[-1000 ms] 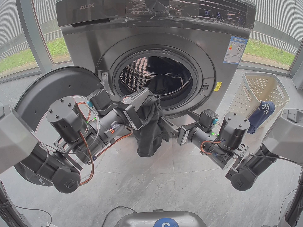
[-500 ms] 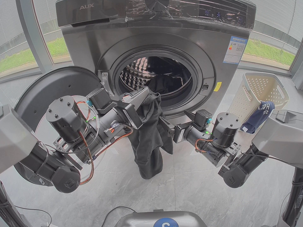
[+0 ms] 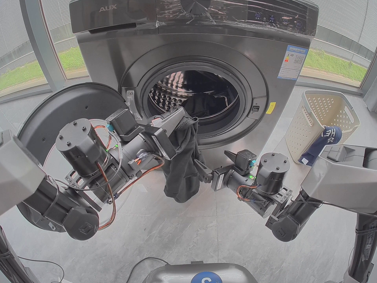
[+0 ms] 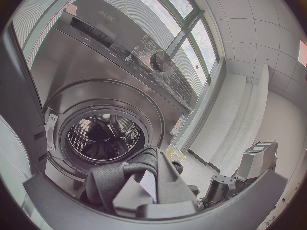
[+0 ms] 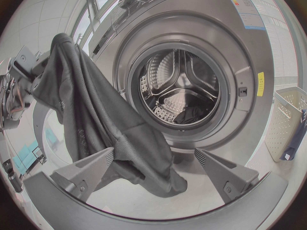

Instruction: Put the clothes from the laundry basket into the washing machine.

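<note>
The task is about in its middle, as I judge it; the washing machine [image 3: 188, 32] stands with its door [image 3: 70, 107] swung open to the left, and inside the drum [image 3: 194, 97] one dark piece of clothing [image 5: 192, 114] lies already on the bottom, so at least one item is loaded. The left gripper [image 3: 177, 119] is pressed together on the top of a dark grey garment [image 3: 182, 166]; it holds it just in front of the lower left rim of the drum opening, and the cloth hangs down freely toward the floor, not yet inside. The right gripper [image 5: 153, 163] is lower, under the opening, with its fingers spread wide; the hanging lower part of the garment lies at one finger and partly between the two, and I cannot tell if it touches them. The laundry basket [image 3: 314, 114] stands on the floor at the right side of the machine; a navy garment [image 3: 320, 144] hangs over its front rim, so it is not emptied. What is left, I think: to push the grey garment through the opening, lower end included, and then to fetch the navy one; if more lies deep in the basket I cannot see.
</note>
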Robot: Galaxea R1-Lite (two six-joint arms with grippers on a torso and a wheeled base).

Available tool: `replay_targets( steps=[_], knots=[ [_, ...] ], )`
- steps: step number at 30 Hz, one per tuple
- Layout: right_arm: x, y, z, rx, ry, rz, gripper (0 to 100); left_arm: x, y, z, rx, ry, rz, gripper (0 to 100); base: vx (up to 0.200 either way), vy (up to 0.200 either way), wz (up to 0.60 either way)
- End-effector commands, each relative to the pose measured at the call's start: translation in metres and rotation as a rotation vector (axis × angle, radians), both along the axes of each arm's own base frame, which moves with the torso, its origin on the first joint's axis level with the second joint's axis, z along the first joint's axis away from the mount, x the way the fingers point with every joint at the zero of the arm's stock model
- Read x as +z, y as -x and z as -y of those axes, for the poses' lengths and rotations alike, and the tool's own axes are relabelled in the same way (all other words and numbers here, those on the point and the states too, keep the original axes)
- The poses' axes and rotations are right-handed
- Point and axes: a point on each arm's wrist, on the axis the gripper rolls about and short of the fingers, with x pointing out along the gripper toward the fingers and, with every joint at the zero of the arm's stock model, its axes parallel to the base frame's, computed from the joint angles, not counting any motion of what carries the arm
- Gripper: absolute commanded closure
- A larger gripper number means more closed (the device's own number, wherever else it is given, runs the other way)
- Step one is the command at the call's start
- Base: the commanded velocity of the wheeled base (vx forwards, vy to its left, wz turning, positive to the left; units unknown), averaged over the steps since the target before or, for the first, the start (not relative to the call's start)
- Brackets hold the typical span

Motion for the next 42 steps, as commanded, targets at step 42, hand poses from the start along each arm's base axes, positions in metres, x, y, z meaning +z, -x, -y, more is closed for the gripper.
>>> replay_targets(
  steps=[42],
  knots=[
    [0.024, -0.026, -0.002, -0.033, -0.072, 0.109, 0, -0.001, 0.001, -0.003, 0.004, -0.004, -0.004, 100, 0.0, 0.0, 0.0]
  ],
)
